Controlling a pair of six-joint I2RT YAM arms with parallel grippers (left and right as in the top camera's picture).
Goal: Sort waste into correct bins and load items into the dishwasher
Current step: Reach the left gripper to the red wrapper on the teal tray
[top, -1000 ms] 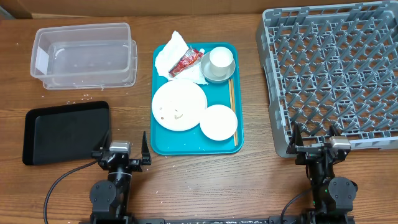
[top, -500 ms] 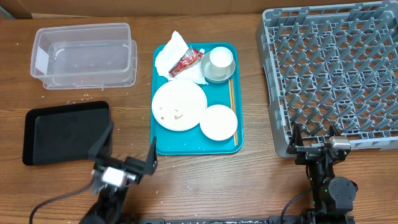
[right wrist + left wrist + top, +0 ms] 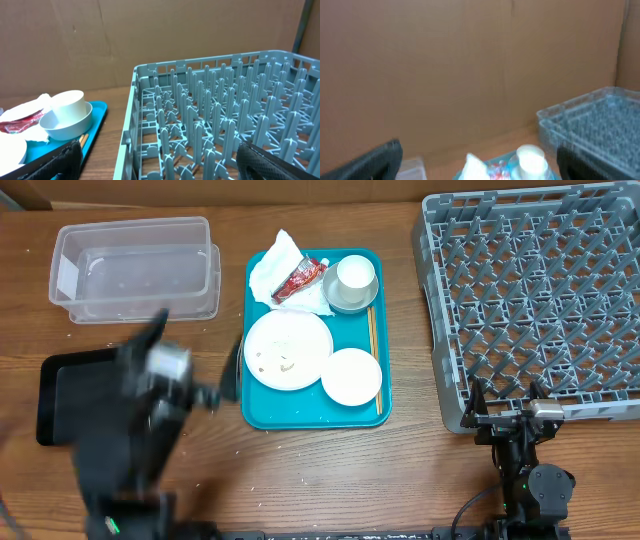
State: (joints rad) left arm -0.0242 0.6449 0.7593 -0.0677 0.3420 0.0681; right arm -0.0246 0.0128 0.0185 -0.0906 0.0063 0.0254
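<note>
Teal tray (image 3: 300,408) carries plate (image 3: 288,348), napkin (image 3: 272,268), packet (image 3: 298,278), cup (image 3: 355,273) in bowl (image 3: 345,301); left pincer (image 3: 195,345) and right pincer (image 3: 504,395) gape wide.

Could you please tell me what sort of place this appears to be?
Probably a robot test bench staged as a dish-return station: a brown wooden table backed by cardboard, a grey plastic pegged dish rack, and a teal rectangular serving tray.

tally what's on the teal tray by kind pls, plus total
plate: 1
bowls: 2
cup: 1
chopsticks: 1 pair
napkin: 1
sauce packet: 1
Total: 7, with the pair counted as one; the loose rice on the plate is not counted.
</note>
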